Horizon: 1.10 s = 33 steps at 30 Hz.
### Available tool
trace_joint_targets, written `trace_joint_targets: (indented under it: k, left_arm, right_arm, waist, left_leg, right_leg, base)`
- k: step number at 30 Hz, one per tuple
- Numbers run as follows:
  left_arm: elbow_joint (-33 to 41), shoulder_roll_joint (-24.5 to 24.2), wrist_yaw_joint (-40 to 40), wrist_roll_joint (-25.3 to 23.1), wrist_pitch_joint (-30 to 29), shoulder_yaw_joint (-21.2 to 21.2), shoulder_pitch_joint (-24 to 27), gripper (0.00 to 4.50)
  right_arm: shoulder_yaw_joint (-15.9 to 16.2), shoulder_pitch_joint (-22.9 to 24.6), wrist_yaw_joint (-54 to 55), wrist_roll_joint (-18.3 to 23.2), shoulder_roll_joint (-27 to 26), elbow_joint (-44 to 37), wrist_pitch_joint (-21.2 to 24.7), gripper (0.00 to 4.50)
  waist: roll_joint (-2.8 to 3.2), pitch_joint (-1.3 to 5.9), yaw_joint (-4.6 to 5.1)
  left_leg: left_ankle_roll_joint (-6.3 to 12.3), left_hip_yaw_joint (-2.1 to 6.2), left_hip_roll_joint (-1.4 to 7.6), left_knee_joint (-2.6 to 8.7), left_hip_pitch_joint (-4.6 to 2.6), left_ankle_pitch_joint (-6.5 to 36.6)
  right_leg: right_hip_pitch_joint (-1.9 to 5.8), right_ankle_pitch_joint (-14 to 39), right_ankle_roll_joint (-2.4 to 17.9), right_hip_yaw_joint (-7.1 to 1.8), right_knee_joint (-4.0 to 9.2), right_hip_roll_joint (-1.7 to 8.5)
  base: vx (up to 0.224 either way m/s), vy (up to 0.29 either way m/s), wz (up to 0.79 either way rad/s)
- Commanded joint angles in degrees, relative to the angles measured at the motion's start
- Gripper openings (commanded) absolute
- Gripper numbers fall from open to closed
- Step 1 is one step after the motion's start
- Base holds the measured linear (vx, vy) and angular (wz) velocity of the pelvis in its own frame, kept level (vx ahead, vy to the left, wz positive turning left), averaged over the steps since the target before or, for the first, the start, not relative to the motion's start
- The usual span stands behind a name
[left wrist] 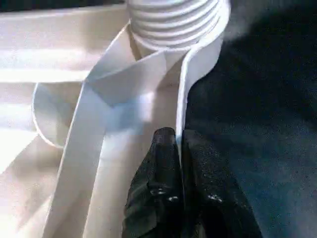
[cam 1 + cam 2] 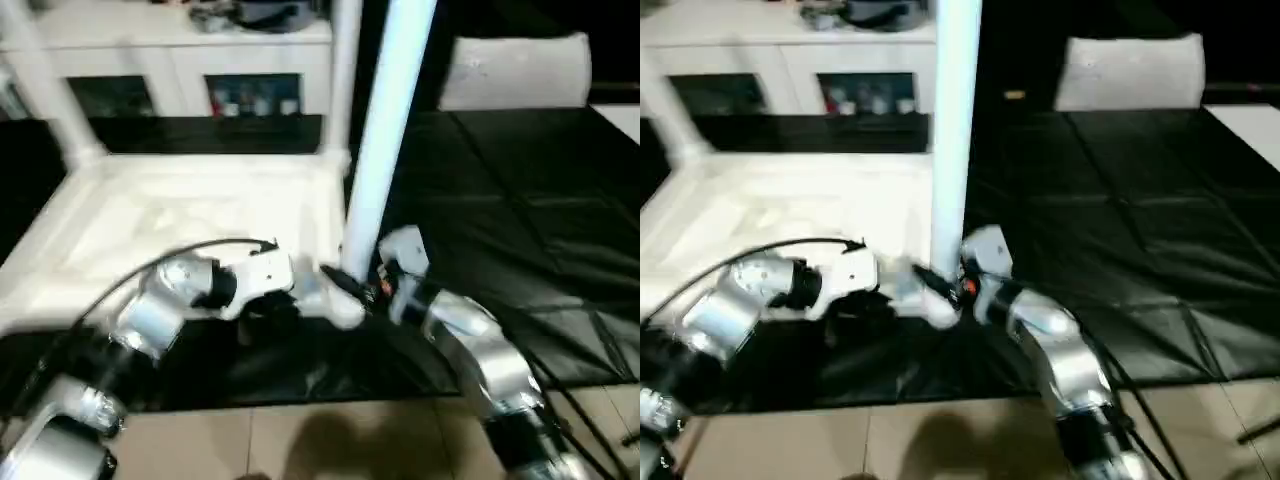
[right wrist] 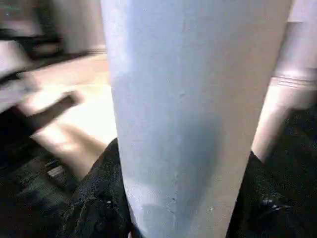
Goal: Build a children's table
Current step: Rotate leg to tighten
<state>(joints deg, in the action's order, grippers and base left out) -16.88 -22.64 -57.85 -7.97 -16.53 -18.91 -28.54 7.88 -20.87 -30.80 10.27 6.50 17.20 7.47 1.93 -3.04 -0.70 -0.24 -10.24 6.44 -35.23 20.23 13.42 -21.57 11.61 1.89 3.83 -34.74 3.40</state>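
White plastic is making up the children's table [image 2: 180, 215], which is lying upside down on a black-covered surface [image 2: 520, 230] with its ribbed underside up; two legs are already standing in the far corner sockets. A third leg [image 2: 385, 130] is standing upright at the near right corner, its threaded end [image 1: 176, 20] sitting at the round socket there.

From here the leg could be going in crooked: if it is leaning while being turned, the threads may cross and jam, and the light upturned top could be sliding or lifting at that corner if the hold on its rim slips.

Right end effector [image 3: 173, 198] is wrapping its two fingers [image 3: 99, 203] around the leg near its base, jaws about half spread to the tube's width, holding it upright. Left end effector [image 1: 179, 173] is pinching the raised rim [image 1: 185, 89] of the upturned top just beside that socket, fingers pressed nearly together with the thin wall between them, steadying it.
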Motion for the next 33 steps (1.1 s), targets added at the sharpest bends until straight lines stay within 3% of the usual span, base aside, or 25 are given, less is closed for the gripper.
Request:
trace_joint_targets:
  k: [1,2,4,6,7,8,9,13,17,21,22,25,29,33]
  left_arm:
    - [3.31,1.73,2.81,1.5,-2.04,0.52,0.82,0.0]
    - [5.4,2.31,3.16,1.17,-3.86,-0.17,1.4,0.0]
    - [7.07,2.48,3.3,0.87,-5.22,-0.93,1.68,0.0]
    - [7.21,2.41,3.22,0.78,-5.3,-1.08,1.66,0.0]
    - [8.02,2.29,3.36,0.33,-6.15,-1.17,1.8,0.0]
    - [8.75,1.81,3.63,-0.65,-7.12,-1.31,1.89,0.0]
    - [9.47,1.13,4.21,-1.78,-8.18,-1.48,1.94,0.0]
    - [8.23,0.1,5.07,-2.3,-8.05,-1.31,0.76,0.0]
    - [6.42,-1.65,4.87,-3.25,-7.16,-1.96,-0.78,0.0]
    - [6.2,-2.01,4.66,-3.2,-7.24,-1.83,-1.14,0.0]
    - [6.24,-2.01,4.65,-3.13,-7.24,-1.81,-1.15,0.0]
    - [6.13,-2.38,4.49,-2.37,-6.76,-1.82,-1.45,0.0]
    - [4.54,-2.86,3.63,-1.39,-4.02,-1.89,-2.35,0.0]
    - [2.42,-3.11,2.76,-1.03,-1.46,-1.96,-3.14,0.0]
  right_arm:
    - [-0.96,0.14,3.85,-1.0,-0.63,5.7,4.28,1.89]
    - [-1.32,-1.05,5.35,-1.12,-1.22,7.27,4.54,1.89]
    - [-1.45,-2.13,6.5,-1.07,-1.81,8.43,4.81,1.89]
    - [-1.48,-2.27,6.62,-0.99,-1.9,8.53,4.89,1.89]
    - [-1.53,-2.61,6.67,-1.01,-2.29,8.68,5.07,1.89]
    - [-1.46,-2.88,6.42,-1.22,-2.69,8.87,4.93,1.89]
    - [-1.37,-3.18,6.22,-1.41,-3.18,9.18,4.78,1.89]
    - [-1.1,-3.28,5.92,-1.41,-3.03,9.33,4.82,1.89]
    - [-1.19,-3.55,5.71,-1.42,-2.74,10.22,4.18,1.89]
    - [-1.6,-3.78,4.69,-1.25,-3.03,10.63,4.04,1.89]
    - [-1.6,-3.8,4.52,-1.18,-3.05,10.65,4.07,2.24]
    - [-1.43,-3.67,3.45,-0.76,-2.98,10.44,4.13,2.63]
    - [-1.2,-3.09,2.07,-0.58,-2.22,9.9,3.83,2.93]
    - [-1.35,-2.22,0.4,-0.24,-1.15,8.6,3.74,3.26]
  waist:
    - [-0.01,2.99,-0.21]
    - [-0.13,3.34,0.07]
    - [-0.12,3.52,0.19]
    - [-0.29,3.4,0.1]
    - [-0.25,3.17,-0.1]
    - [0.12,2.98,-0.27]
    - [0.02,2.83,-0.08]
    - [-0.04,2.68,-0.02]
    - [-0.1,2.85,0.11]
    - [-0.02,2.75,0.04]
    - [0.11,2.78,-0.02]
    - [0.24,2.87,-0.03]
    - [0.23,3.25,-0.41]
    - [0.29,3.18,-0.78]
  left_leg:
    - [-0.44,3.8,7.33,5.6,0.53,10.59]
    - [1.11,3.65,7.38,5.35,0.79,6.12]
    - [4.14,3.41,7.12,4.76,0.99,1.44]
    - [6.16,3.19,6.97,4.57,1.06,1.05]
    - [6.29,3.06,7.09,4.58,0.87,3.2]
    - [5.41,3.16,7.33,4.82,0.77,5.33]
    - [4.18,3.29,7.62,5.18,0.72,7.46]
    - [1.57,3.42,7.59,5.39,0.41,11.03]
    - [1.56,3.4,7.57,5.4,0.49,9.37]
    - [1.58,3.32,7.45,5.33,0.46,10.09]
    - [1.47,3.38,7.52,5.33,0.51,10.01]
    - [1.44,3.39,7.61,5.37,0.46,9.51]
    - [2.56,3.2,7.42,4.95,0.55,6.12]
    - [3.05,3.14,7.52,4.97,0.41,6.05]
  right_leg:
    - [2.04,13.22,13.03,-4.84,4.45,7.69]
    - [2.29,5.64,14.38,-4.62,3.64,7.44]
    - [2.45,-1.91,15.68,-4.22,3.09,7.26]
    - [2.47,-2.53,16.36,-4.04,3.27,7.43]
    - [2.34,0.99,16.11,-4.05,3.8,7.54]
    - [2.28,5.14,15.57,-4.01,4.11,7.48]
    - [2.21,8.45,15.01,-3.97,4.27,7.23]
    - [1.95,14.03,13.56,-4.23,4.63,7.21]
    - [1.98,9.92,14.16,-4.22,4.11,7.12]
    - [2.0,10.98,14.35,-4.28,4.38,7.29]
    - [2.06,11.11,14.23,-4.26,4.34,7.31]
    - [2.04,9.3,14.48,-4.23,4.13,7.17]
    - [2.33,3.52,15.55,-4.15,3.66,7.22]
    - [2.28,3.16,15.54,-4.05,3.61,7.14]
  base:
    - [0.054,0.006,0.0]
    - [0.054,0.006,0.0]
    - [0.0,0.0,0.0]
    - [0.0,0.0,0.0]
    - [0.0,0.0,0.0]
    - [0.0,0.0,0.0]
    - [0.0,0.0,0.0]
    - [0.0,0.0,0.0]
    - [0.0,0.0,0.0]
    - [0.0,0.0,0.0]
    - [0.0,0.0,0.0]
    - [0.0,0.0,0.0]
    - [0.0,0.0,0.0]
    - [0.0,0.0,0.0]
